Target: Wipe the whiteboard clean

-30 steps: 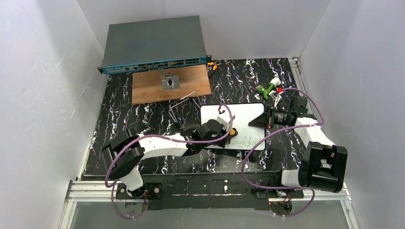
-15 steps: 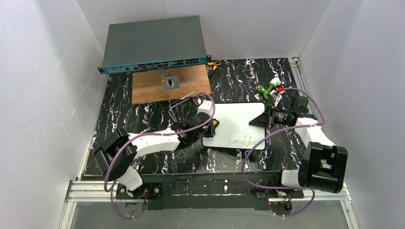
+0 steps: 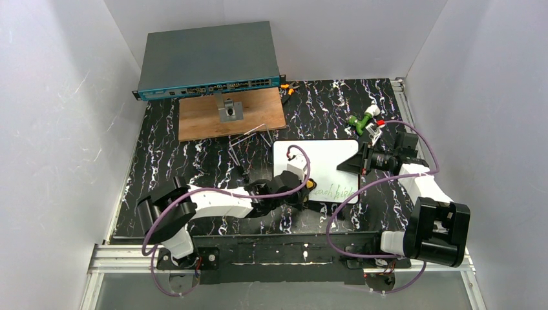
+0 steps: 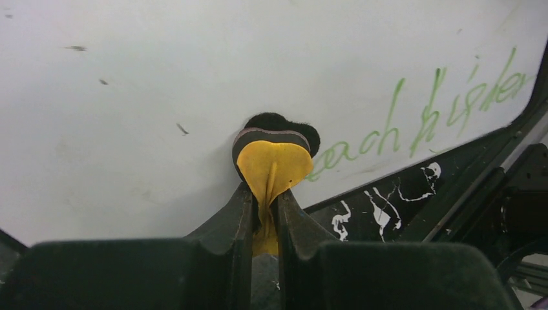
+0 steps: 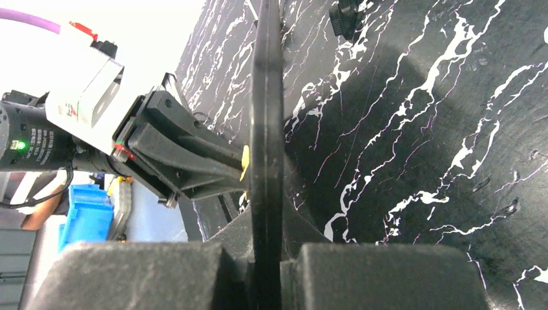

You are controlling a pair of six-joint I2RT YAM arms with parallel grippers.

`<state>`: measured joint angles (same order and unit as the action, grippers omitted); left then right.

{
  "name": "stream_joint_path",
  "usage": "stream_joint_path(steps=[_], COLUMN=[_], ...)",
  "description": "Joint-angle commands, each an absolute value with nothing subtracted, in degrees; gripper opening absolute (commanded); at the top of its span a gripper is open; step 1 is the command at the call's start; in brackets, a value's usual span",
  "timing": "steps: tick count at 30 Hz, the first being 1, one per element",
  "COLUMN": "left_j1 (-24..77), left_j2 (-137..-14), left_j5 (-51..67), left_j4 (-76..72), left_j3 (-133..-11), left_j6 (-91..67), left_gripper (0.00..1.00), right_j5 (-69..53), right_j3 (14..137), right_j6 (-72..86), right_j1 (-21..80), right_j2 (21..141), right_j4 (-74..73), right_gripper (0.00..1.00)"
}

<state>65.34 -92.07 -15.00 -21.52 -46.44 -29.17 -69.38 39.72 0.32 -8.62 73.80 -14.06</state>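
Observation:
The whiteboard [image 3: 323, 161] is held up above the black marbled table, with green writing [image 3: 333, 191] along its near edge. My left gripper [image 3: 307, 187] is shut on a yellow eraser [image 4: 271, 161] whose dark pad presses on the whiteboard [image 4: 161, 97], just left of the green writing [image 4: 420, 119]. My right gripper [image 3: 354, 163] is shut on the board's right edge. In the right wrist view the whiteboard [image 5: 266, 129] shows edge-on between the jaws of my right gripper [image 5: 266, 248], and a bit of the eraser [image 5: 245, 163] shows beyond it.
A grey network switch [image 3: 208, 58] stands at the back. In front of it lies a brown wooden panel [image 3: 213, 119] carrying a metal block [image 3: 230, 111]. A wire stand [image 3: 249, 139] sits near the board's far left corner. A green and white T-shaped fitting lies at the back right.
My left gripper carried the eraser up to the board's far left side, then came back down to the near edge beside the writing. The right gripper stayed on the board's edge.

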Motion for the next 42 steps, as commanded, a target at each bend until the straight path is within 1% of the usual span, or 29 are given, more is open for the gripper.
stream_joint_path(steps=[1, 5, 9, 11, 15, 23, 28, 30, 35, 42], left_j1=[67.2, 67.3, 67.0, 65.6, 62.8, 62.8, 66.6, 68.4, 70.0, 69.6], left_j2=[-94.7, -94.8, -95.3, -96.0, -97.5, -96.7, -94.9, -96.2, -99.9, -100.0], left_j5=[-13.0, -18.5, -29.4, -32.7, -33.0, -33.7, -33.7, -33.8, -34.9, -42.2], left_j4=[-22.4, -18.0, -10.3, -6.4, -2.7, -3.7, -11.9, -12.4, -8.1, -0.8], left_j3=[-49.2, -50.7, -53.6, -56.0, -57.7, -57.0, -54.7, -55.7, -59.9, -61.0], left_j6=[-30.0, -31.3, -31.8, -33.2, -35.3, -35.3, -30.7, -30.2, -31.4, -34.0], left_gripper=[0.0, 0.0, 0.0, 0.0, 0.0, 0.0, 0.0, 0.0, 0.0, 0.0], right_j5=[-72.7, -72.4, -71.0, -70.3, -70.0, -69.3, -68.3, -68.0, -67.8, -67.8], right_j3=[39.2, 39.8, 40.5, 41.1, 40.9, 41.0, 40.9, 40.9, 40.8, 40.8], right_j6=[1.4, 1.5, 4.0, 4.2, 4.2, 4.2, 5.3, 5.5, 5.9, 5.9], right_j1=[-8.2, -7.9, -6.2, -5.1, -4.6, -4.7, -4.7, -4.7, -4.7, -4.7], right_j2=[71.3, 71.4, 71.3, 71.3, 70.7, 70.7, 71.2, 71.2, 71.1, 71.2], right_j4=[-8.5, -6.2, -1.9, -1.4, -1.4, -2.0, -2.0, -2.0, -2.1, -2.1], right_gripper=[0.01, 0.01, 0.01, 0.01, 0.01, 0.01, 0.01, 0.01, 0.01, 0.01])
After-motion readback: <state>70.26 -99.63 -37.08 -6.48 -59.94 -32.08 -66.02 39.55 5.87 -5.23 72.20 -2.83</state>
